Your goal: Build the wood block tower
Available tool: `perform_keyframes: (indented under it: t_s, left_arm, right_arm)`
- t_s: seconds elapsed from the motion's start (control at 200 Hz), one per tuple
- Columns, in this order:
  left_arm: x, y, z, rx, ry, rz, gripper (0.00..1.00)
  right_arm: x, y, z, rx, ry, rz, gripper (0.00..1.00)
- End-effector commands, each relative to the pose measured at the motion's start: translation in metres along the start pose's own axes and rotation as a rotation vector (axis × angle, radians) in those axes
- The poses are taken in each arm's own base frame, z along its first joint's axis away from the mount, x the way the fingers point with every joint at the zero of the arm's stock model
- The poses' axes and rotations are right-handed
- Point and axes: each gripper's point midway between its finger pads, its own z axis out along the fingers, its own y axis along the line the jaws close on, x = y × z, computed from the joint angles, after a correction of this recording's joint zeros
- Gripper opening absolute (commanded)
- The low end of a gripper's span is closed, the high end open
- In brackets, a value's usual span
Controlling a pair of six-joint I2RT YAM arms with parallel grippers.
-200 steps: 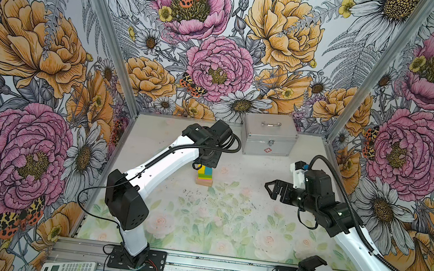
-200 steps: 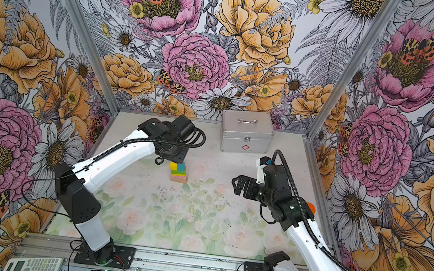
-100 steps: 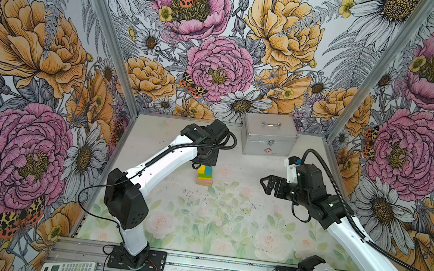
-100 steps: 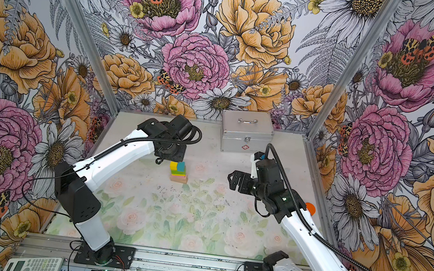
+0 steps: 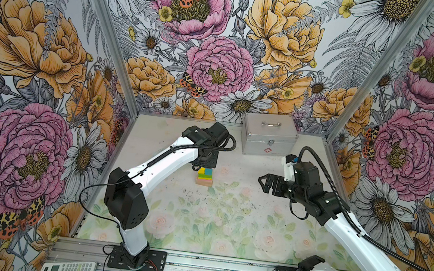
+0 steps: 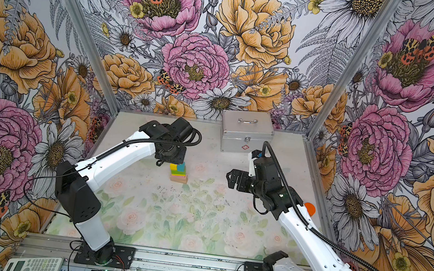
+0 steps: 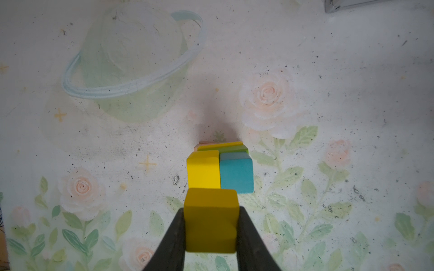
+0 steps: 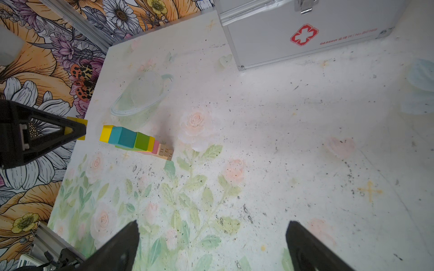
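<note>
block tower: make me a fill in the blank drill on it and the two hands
The left hand grips a small wooden cube coloured ____.
In the wood block tower, the flat slab right above the tan wood base is ____.
The right hand is empty, jaws ____.
The silver metal case bears a red ____.
Missing: yellow; pink; open; cross.

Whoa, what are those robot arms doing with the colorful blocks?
They are building a little block tower. The left gripper is shut on the held yellow cube and hovers just above the tower, not touching it. On top of the tower, a teal cube and a stacked yellow cube sit side by side. The right gripper is open and empty, off to the tower's side.
</note>
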Motion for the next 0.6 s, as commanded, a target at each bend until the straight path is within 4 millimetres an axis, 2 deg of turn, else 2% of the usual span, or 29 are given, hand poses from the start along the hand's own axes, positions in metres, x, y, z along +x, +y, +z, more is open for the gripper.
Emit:
perform_keyframes:
  t_s: [0.0,0.37,0.595]
  left_arm:
    - [-0.002,-0.009,0.007,0.019,-0.002,-0.02,0.28]
    - [-0.002,-0.013,0.021,0.014,0.018,-0.007,0.29]
    - [-0.001,-0.014,0.022,0.017,0.017,-0.004,0.29]
  right_arm:
    - [-0.011,0.007,-0.008,-0.019,-0.05,-0.031,1.0]
    - [-0.008,0.006,-0.01,-0.018,-0.051,-0.032,1.0]
    - [-0.007,0.005,-0.01,-0.014,-0.05,-0.034,1.0]
